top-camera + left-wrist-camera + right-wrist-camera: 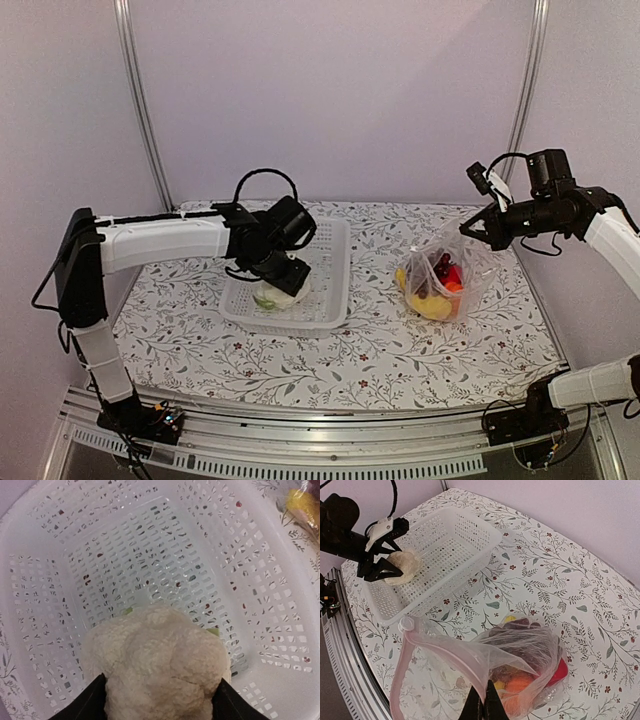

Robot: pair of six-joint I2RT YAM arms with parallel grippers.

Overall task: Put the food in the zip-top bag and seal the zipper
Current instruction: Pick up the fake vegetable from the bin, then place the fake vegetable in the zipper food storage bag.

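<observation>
The white cauliflower (278, 296) lies in the white lattice basket (332, 290). My left gripper (281, 284) is shut on it, one dark finger on each side in the left wrist view (160, 700). The clear zip-top bag (446, 268) stands right of the basket with yellow (430, 303), red (561, 672), orange (520, 685) and dark purple (520, 630) pieces inside. My right gripper (470, 228) is shut on the bag's mouth edge (484, 705) and holds it up. The pinkish zipper (397, 680) hangs open in a loop.
Apart from the cauliflower (160, 665) and a green leaf under it, the basket (150, 555) holds nothing. The floral tablecloth (330, 360) covers the table. A metal rail (330, 440) runs along the near edge. Walls and two upright metal posts (140, 100) close the back.
</observation>
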